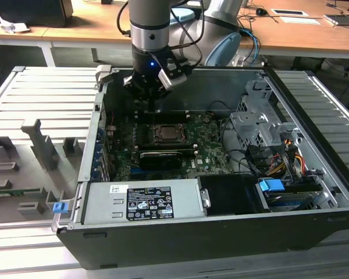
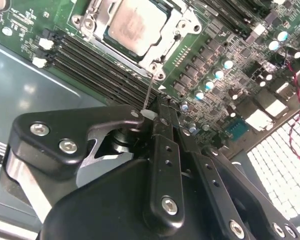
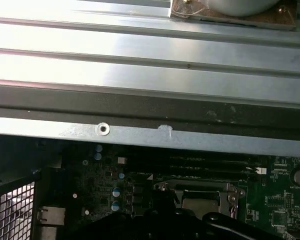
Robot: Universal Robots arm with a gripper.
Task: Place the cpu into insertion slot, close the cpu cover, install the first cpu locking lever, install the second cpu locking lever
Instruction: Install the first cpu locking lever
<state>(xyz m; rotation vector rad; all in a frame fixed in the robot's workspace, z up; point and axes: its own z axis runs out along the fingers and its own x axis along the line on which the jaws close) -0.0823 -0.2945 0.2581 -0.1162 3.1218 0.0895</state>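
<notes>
The cpu (image 2: 137, 24), a silvery square chip, lies in the insertion slot (image 1: 167, 135) on the green motherboard. The cpu cover (image 2: 182, 22) lies flat around it as a metal frame. In the second wrist view a thin wire locking lever (image 2: 148, 90) rises from the socket's corner up to my gripper (image 2: 150, 114). The black fingers (image 2: 90, 125) are closed together on the lever's end. In the exterior view the gripper (image 1: 153, 97) hangs just behind the socket, inside the open computer case. The first wrist view shows the socket and cpu (image 3: 200, 202) below the case wall.
A long black graphics card (image 1: 160, 157) sits in front of the socket. The power supply (image 1: 142, 200) lies nearer still, and a drive cage (image 1: 259, 125) with cables stands at the exterior view's right. Memory slots (image 2: 100, 62) run beside the socket. The case wall (image 3: 140, 135) is close behind.
</notes>
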